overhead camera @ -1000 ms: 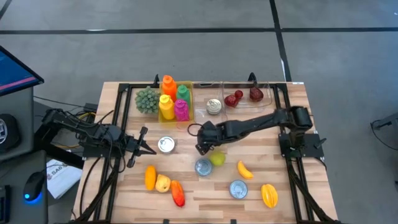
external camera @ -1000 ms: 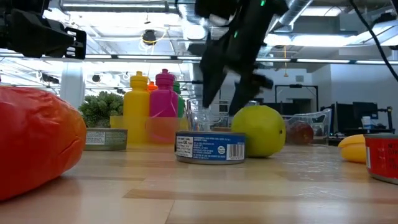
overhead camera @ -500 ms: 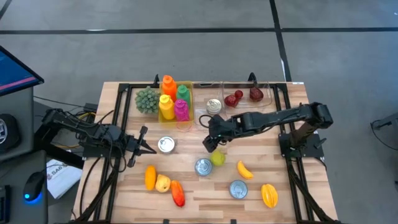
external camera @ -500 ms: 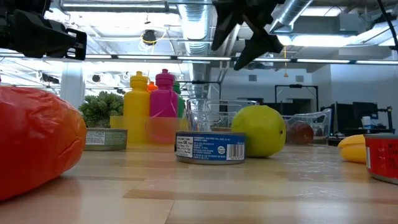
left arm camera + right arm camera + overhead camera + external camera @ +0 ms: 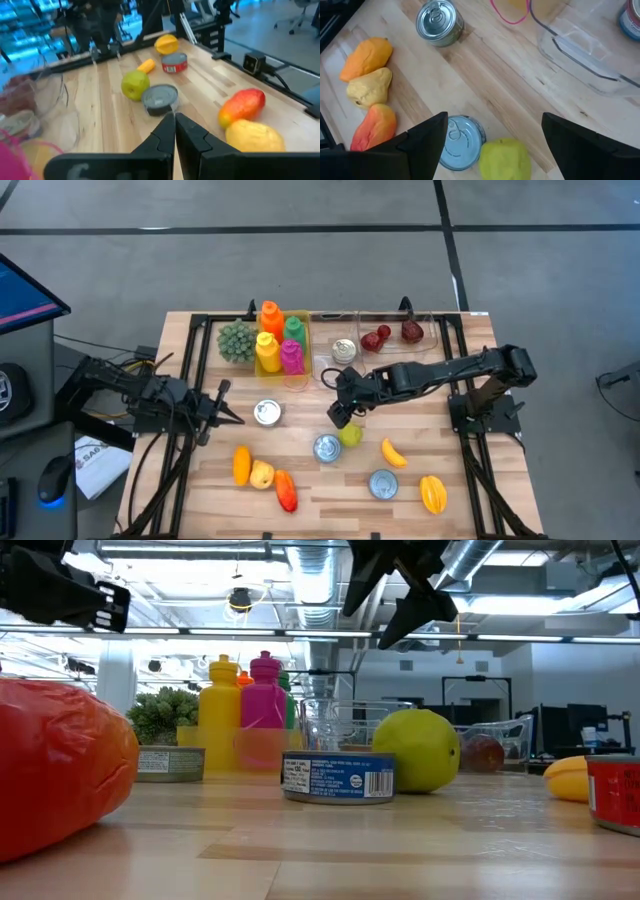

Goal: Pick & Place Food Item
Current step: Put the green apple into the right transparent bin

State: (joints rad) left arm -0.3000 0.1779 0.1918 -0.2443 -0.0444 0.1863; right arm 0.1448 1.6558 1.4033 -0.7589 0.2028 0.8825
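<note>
High view shows the right gripper (image 5: 340, 416) has lifted and slid over the lime (image 5: 350, 435) mid-bench, fingers spread, empty; it now hangs still. Left gripper (image 5: 222, 411), pressed together, waits near the left edge.

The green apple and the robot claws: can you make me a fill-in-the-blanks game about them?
1. The right gripper hangs above the green apple with its jaws ____.
2. Touching the apple is a flat tin can with a ____ label.
3. The left gripper has its jaws ____.
4. The pink bottle stands in a tray beside a ____ bottle.

Missing words: open; blue; shut; yellow
</note>
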